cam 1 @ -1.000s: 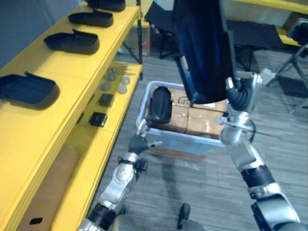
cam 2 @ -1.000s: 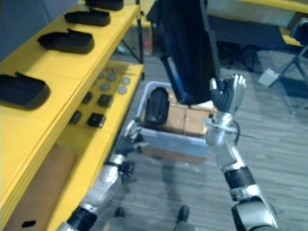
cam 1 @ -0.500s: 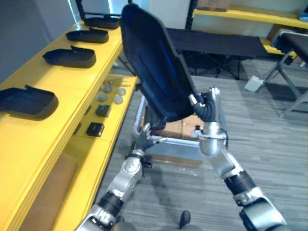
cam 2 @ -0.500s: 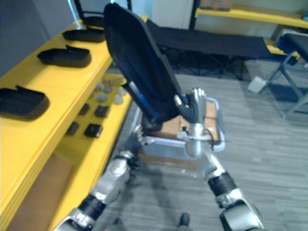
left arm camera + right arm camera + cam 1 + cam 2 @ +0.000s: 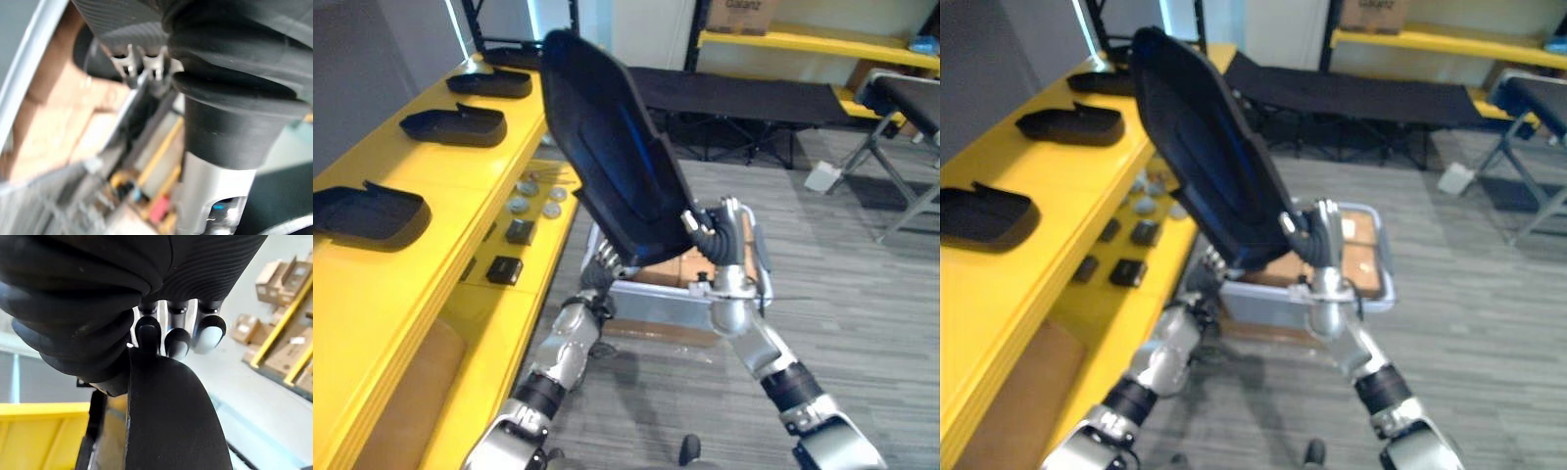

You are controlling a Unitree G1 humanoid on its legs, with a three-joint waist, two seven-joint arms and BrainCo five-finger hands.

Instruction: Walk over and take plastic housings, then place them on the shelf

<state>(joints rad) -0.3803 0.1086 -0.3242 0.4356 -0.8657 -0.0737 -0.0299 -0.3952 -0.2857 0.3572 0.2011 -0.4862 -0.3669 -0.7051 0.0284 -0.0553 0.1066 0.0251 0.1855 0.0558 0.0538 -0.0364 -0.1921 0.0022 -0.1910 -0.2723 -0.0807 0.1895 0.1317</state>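
A big black plastic housing point(image 5: 607, 157) is held up in the air between my two hands, leaning towards the yellow shelf point(image 5: 431, 186). My right hand point(image 5: 720, 230) grips its right lower edge between thumb and fingers; in the right wrist view the fingertips point(image 5: 178, 340) lie over the housing's rim point(image 5: 171, 416). My left hand point(image 5: 604, 266) is under the housing's lower end, its fingers straight and touching it. Four more black housings point(image 5: 367, 211) point(image 5: 450, 124) point(image 5: 489, 81) lie in a row on the shelf's top board.
A grey bin point(image 5: 675, 313) with cardboard boxes stands on the floor behind the hands. Small black blocks point(image 5: 504, 269) and round discs point(image 5: 533, 201) lie on the lower shelf board. A black cot point(image 5: 754, 98) and a folding chair point(image 5: 901, 108) stand further back.
The view has swung upward. The housing has tipped from upright to leaning left towards the shelf, and my left hand has moved from the bin's rim to its lower end.
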